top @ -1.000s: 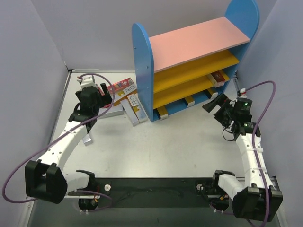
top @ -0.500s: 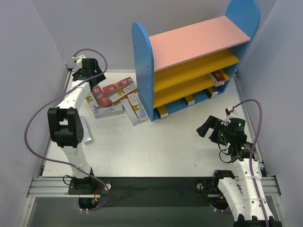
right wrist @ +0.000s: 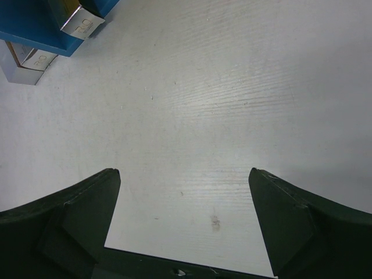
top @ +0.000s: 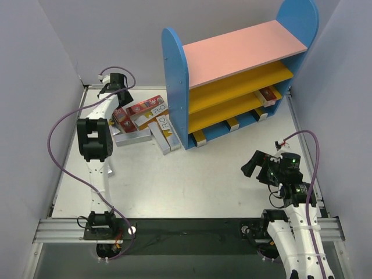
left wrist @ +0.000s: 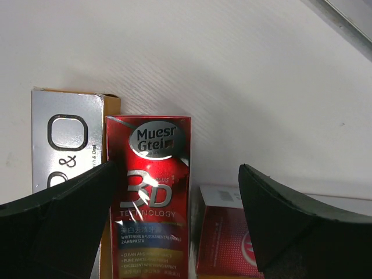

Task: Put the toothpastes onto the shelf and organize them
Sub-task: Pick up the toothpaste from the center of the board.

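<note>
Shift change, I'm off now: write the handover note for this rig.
Left gripper: open, empty, above a red box in the pile left of the shelf.
Right gripper: open, empty, over bare table.
Done: three silver boxes in the bottom tier, a second red box on the lower yellow board.
Left: shelve the whole pile; nothing is gripped yet.

Lab test cell: 3 plain walls [top: 116, 35] box white table [top: 203, 180] w/ alu rail [top: 61, 228].
</note>
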Controlling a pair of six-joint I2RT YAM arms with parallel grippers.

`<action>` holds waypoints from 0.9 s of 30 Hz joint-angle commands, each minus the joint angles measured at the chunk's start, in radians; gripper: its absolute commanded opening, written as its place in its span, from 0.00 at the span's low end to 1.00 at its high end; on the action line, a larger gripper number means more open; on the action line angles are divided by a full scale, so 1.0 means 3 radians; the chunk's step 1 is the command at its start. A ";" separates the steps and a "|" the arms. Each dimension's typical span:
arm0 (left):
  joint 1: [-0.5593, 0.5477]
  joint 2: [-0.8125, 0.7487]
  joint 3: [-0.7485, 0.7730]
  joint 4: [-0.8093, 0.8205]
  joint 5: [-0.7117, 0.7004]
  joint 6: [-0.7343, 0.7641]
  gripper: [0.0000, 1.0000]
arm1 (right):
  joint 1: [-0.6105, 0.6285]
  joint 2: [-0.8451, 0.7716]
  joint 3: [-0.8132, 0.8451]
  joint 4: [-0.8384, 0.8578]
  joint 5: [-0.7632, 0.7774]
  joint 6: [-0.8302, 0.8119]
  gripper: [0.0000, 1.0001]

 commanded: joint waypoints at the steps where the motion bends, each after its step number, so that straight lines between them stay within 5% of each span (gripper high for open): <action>1: 0.0049 0.0080 0.0255 -0.0226 -0.0176 -0.0053 0.97 | 0.0020 0.0050 0.0023 -0.0089 0.0001 -0.0034 1.00; 17: 0.0084 0.0111 0.0142 -0.0226 -0.0279 0.0055 0.95 | 0.0020 0.0168 0.0008 -0.0089 0.0052 -0.0024 1.00; 27: 0.0105 0.0438 0.0475 -0.0436 -0.0146 0.0070 0.81 | 0.0091 0.0199 0.0003 -0.0089 0.0026 -0.0034 0.99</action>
